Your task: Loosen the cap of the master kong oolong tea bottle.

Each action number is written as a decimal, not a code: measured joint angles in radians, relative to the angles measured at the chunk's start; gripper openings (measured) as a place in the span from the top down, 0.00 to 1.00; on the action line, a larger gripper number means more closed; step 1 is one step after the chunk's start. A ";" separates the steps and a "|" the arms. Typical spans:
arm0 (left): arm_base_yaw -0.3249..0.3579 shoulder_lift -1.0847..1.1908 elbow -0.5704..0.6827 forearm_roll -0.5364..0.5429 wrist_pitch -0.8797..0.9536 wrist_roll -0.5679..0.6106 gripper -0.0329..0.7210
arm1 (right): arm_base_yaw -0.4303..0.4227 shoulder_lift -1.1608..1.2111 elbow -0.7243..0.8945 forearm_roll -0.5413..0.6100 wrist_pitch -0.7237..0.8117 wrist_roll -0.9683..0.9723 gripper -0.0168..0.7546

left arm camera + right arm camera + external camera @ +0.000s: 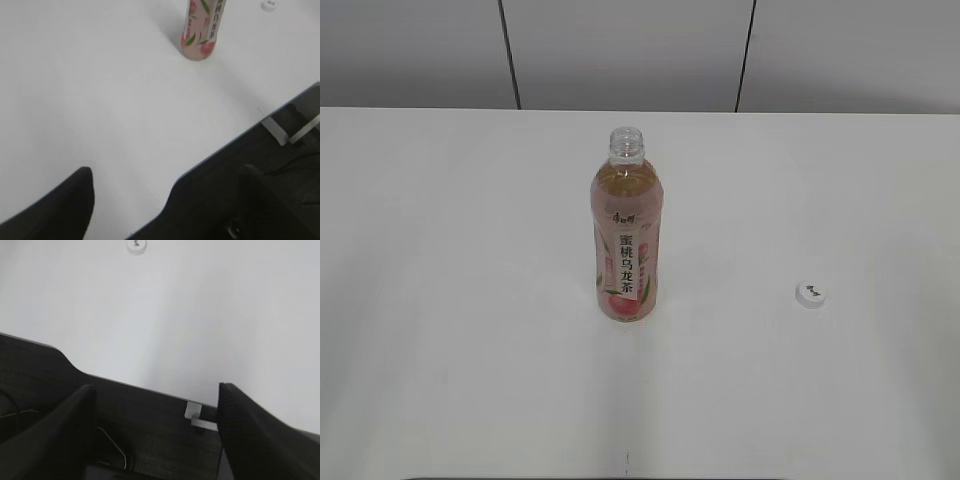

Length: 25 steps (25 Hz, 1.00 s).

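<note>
The master kong oolong tea bottle [626, 240] stands upright near the middle of the white table, its neck open with no cap on it. Its lower part shows in the left wrist view [201, 30]. The white cap [811, 294] lies flat on the table to the right of the bottle, apart from it; it also shows in the left wrist view [269, 5] and the right wrist view [136, 246]. My left gripper [165, 195] is open and empty near the table's front edge. My right gripper [156, 410] is open and empty past the front edge. Neither arm shows in the exterior view.
The white table [470, 300] ends at a dark front edge [225, 145]. Below it lie dark floor, cables and a metal bracket [197, 416]. A grey panelled wall [620, 50] stands behind the table.
</note>
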 joint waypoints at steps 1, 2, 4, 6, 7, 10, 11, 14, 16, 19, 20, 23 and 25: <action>0.000 -0.023 0.003 0.001 -0.006 0.003 0.26 | 0.000 -0.041 0.013 -0.009 0.000 0.000 0.25; 0.000 -0.042 0.007 0.001 -0.012 0.005 0.27 | 0.000 -0.089 0.029 -0.021 0.000 0.000 0.25; 0.000 -0.071 0.008 0.002 -0.019 0.012 0.29 | 0.000 -0.187 0.063 -0.021 -0.004 0.000 0.25; 0.000 -0.096 0.008 0.000 -0.025 0.026 0.29 | 0.000 -0.270 0.095 -0.021 -0.027 0.004 0.25; 0.000 -0.105 0.008 -0.004 -0.025 0.037 0.29 | 0.000 -0.312 0.102 -0.021 -0.045 0.012 0.25; 0.000 -0.157 0.009 -0.013 -0.025 0.055 0.29 | 0.000 -0.413 0.128 -0.021 -0.094 0.034 0.25; 0.000 -0.176 0.009 -0.013 -0.025 0.059 0.29 | 0.000 -0.431 0.131 -0.021 -0.101 0.037 0.25; 0.000 -0.248 0.009 -0.014 -0.025 0.062 0.30 | 0.000 -0.438 0.132 -0.021 -0.108 0.046 0.25; 0.000 -0.266 0.009 -0.015 -0.025 0.067 0.30 | 0.000 -0.438 0.132 -0.021 -0.112 0.049 0.25; 0.000 -0.266 0.009 -0.022 -0.025 0.075 0.30 | 0.000 -0.438 0.132 -0.021 -0.112 0.050 0.26; 0.000 -0.266 0.009 -0.023 -0.025 0.076 0.30 | 0.000 -0.438 0.132 -0.021 -0.113 0.052 0.26; 0.000 -0.266 0.009 -0.023 -0.025 0.076 0.30 | 0.000 -0.438 0.132 -0.021 -0.115 0.056 0.26; 0.000 -0.266 0.009 -0.023 -0.025 0.076 0.30 | 0.000 -0.438 0.132 -0.021 -0.115 0.057 0.26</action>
